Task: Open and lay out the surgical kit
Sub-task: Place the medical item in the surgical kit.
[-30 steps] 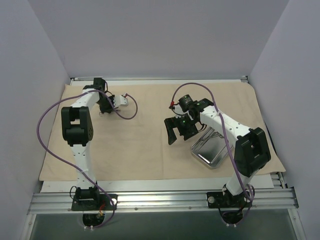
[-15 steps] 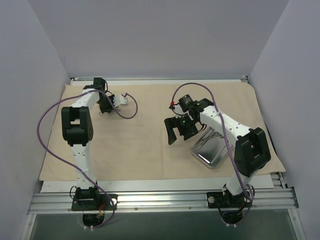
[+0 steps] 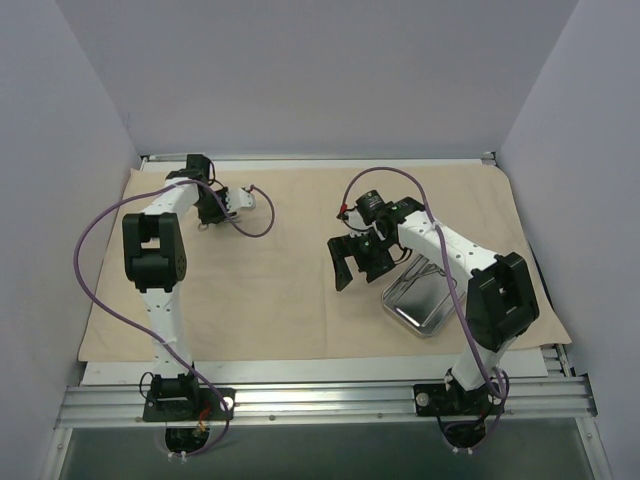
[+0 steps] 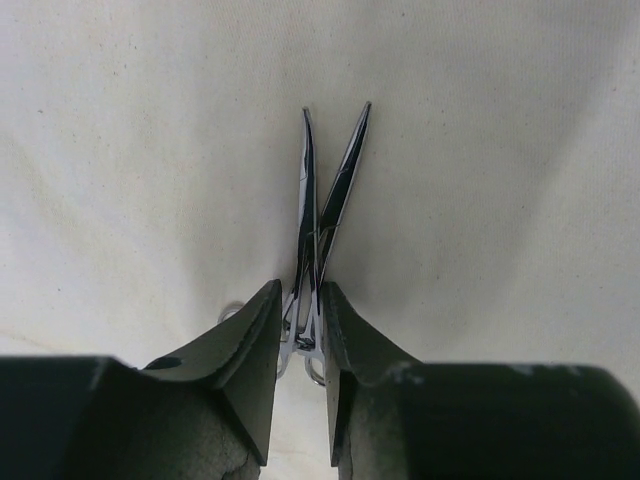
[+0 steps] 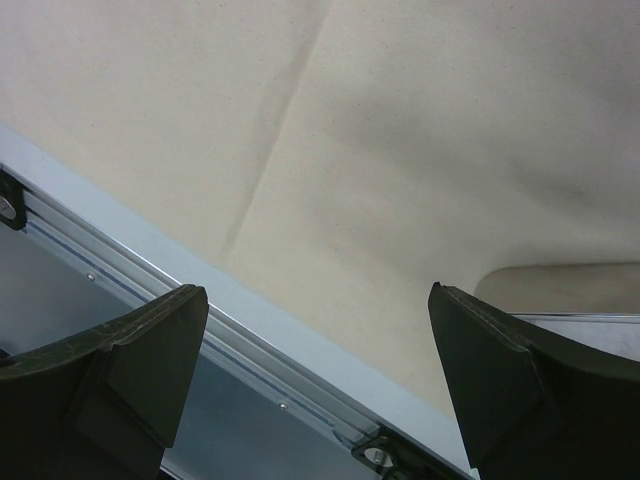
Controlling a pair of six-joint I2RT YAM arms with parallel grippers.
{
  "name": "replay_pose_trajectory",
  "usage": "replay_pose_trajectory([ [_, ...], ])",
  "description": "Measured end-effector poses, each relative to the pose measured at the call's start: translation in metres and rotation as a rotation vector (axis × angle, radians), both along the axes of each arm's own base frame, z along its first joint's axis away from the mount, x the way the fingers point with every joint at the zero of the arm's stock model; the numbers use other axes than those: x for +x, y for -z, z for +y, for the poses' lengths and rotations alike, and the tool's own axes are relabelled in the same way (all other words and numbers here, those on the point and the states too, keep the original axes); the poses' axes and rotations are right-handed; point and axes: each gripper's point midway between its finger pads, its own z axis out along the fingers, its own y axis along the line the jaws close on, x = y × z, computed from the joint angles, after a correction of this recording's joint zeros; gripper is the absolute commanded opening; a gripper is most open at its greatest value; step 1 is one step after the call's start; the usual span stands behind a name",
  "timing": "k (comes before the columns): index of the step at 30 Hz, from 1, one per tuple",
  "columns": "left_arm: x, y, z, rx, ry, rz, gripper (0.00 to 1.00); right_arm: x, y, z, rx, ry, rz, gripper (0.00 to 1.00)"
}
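Toward the far left of the spread cloth wrap (image 3: pixel 290 290), your left gripper (image 4: pixel 300 305) is opening around the scissors (image 4: pixel 325 190) near the handle end (blades splayed over the fabric). Your right gripper (image 3: pixel 350 262) hangs spread wide, holding nothing, just left of the steel tray (image 3: pixel 425 308) on the wrap's right side, thin instruments (image 3: pixel 410 276) inside. Since half a second ago, your left gripper has shifted slightly and begun to open.

**Soft, even light; close parts lose focus**

The overhead view is bright and evenly lit, with only faint shadows under the arms on the beige cloth wrap (image 3: pixel 270 290). The steel tray (image 3: pixel 425 305) has a dull sheen. In the left wrist view the scissors (image 4: pixel 318 245) glint and cast soft shadows, while the left gripper (image 4: pixel 299 295) is dark and blurred. The right gripper (image 5: pixel 315 295) looks similarly soft, perhaps out of focus.
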Motion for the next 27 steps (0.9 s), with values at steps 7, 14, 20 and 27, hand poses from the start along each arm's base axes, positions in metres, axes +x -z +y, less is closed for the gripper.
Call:
replay_pose_trajectory([
  [7, 0.002, 0.0, 0.002, 0.001, -0.004, -0.008, 0.32, 0.0, 0.001, 0.0, 0.001, -0.001, 0.005, 1.0],
  [14, 0.003, -0.001, 0.001, -0.017, -0.035, -0.008, 0.33, -0.001, 0.0, 0.001, 0.007, -0.003, 0.006, 1.0],
  [20, -0.004, -0.003, -0.001, -0.042, -0.064, -0.002, 0.4, 0.002, -0.003, 0.003, 0.014, -0.002, -0.005, 1.0],
  [27, -0.027, -0.025, -0.014, -0.102, -0.102, -0.032, 0.94, 0.005, -0.005, 0.005, 0.021, -0.002, -0.017, 1.0],
])
